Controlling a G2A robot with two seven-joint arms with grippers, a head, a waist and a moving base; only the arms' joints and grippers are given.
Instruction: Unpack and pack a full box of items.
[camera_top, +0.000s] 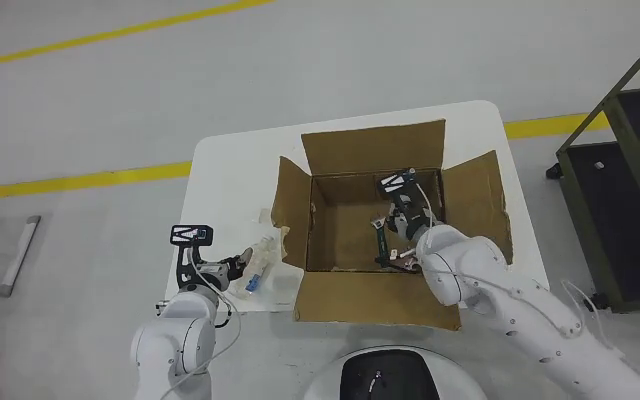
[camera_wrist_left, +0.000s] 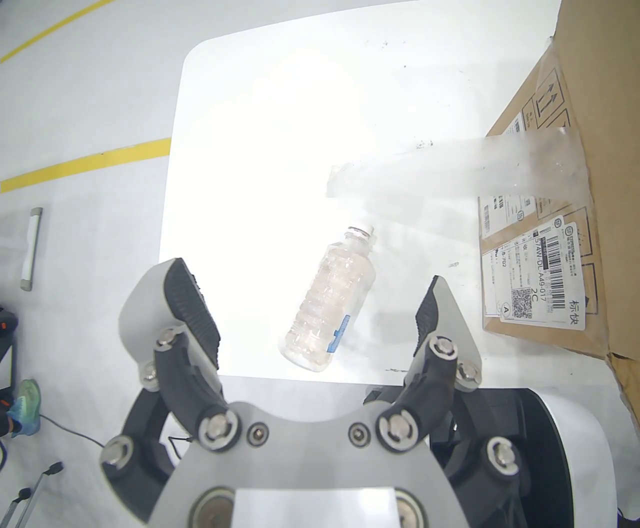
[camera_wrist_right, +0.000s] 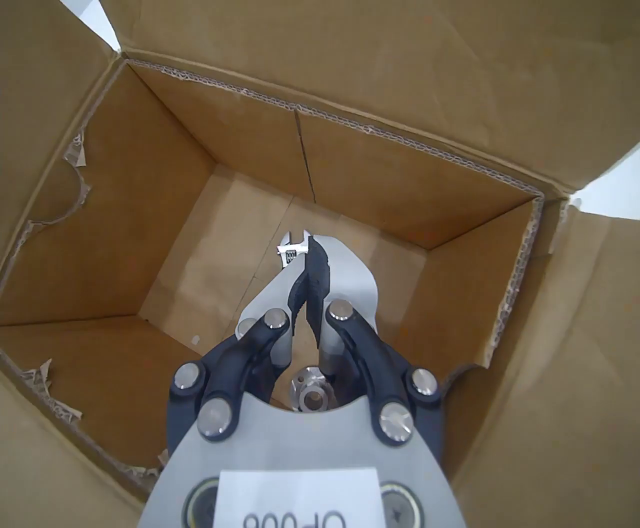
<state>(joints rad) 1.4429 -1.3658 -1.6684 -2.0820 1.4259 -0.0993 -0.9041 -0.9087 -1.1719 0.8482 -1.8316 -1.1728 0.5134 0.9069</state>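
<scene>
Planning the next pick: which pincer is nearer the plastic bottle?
Left. The left pincer hangs open right above the bottle on the table; the right pincer is inside the cardboard box, shut above a wrench.

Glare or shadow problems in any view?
Left wrist view: the table glares white, washing out the edges of the clear bottle. Right wrist view: the box is evenly lit inside, with soft shade in its corners; the wrench glints below the tip of the right gripper. Top view: even light, box interior darker yet readable.
</scene>
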